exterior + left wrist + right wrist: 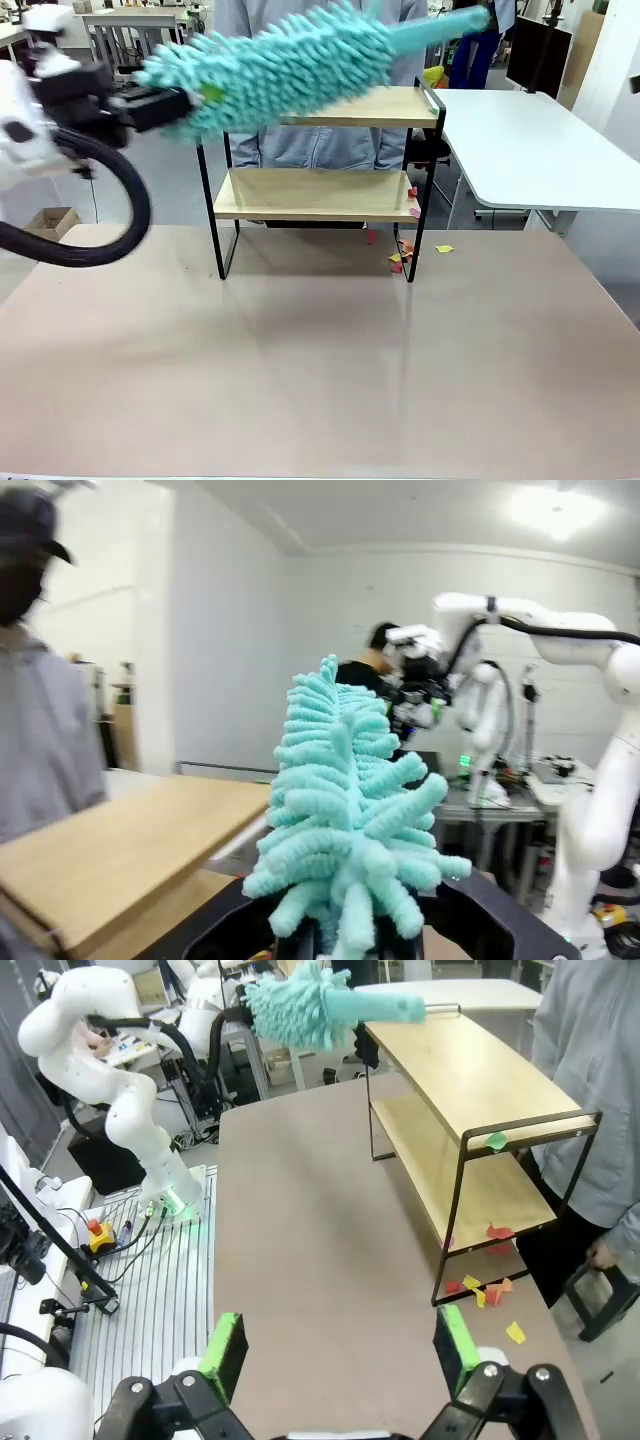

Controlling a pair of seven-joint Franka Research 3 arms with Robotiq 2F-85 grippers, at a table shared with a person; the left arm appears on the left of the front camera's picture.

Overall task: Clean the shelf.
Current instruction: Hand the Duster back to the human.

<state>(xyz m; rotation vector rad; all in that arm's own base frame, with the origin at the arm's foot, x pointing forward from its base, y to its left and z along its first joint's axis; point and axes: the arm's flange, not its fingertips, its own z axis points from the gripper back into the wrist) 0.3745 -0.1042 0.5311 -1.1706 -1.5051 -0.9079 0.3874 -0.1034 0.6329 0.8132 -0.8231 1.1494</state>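
Observation:
The shelf [330,194] stands at the back middle of the table, with two light wooden boards in a black frame. My left gripper [165,105] is shut on the fluffy end of a teal chenille duster [285,65]. The duster is blurred and lies slanted over the shelf's top board [385,106], its plain handle [445,22] pointing up to the right. In the left wrist view the duster [345,830] rises from between the fingers, beside the top board [120,845]. My right gripper [340,1350] hangs open high above the table, nothing between its green pads [228,1352].
Coloured paper scraps lie on the lower board's right end [497,1232], on the table by the right legs [400,260] and one green scrap on the top rail [495,1140]. A person [320,145] stands right behind the shelf. A white table [530,150] stands back right.

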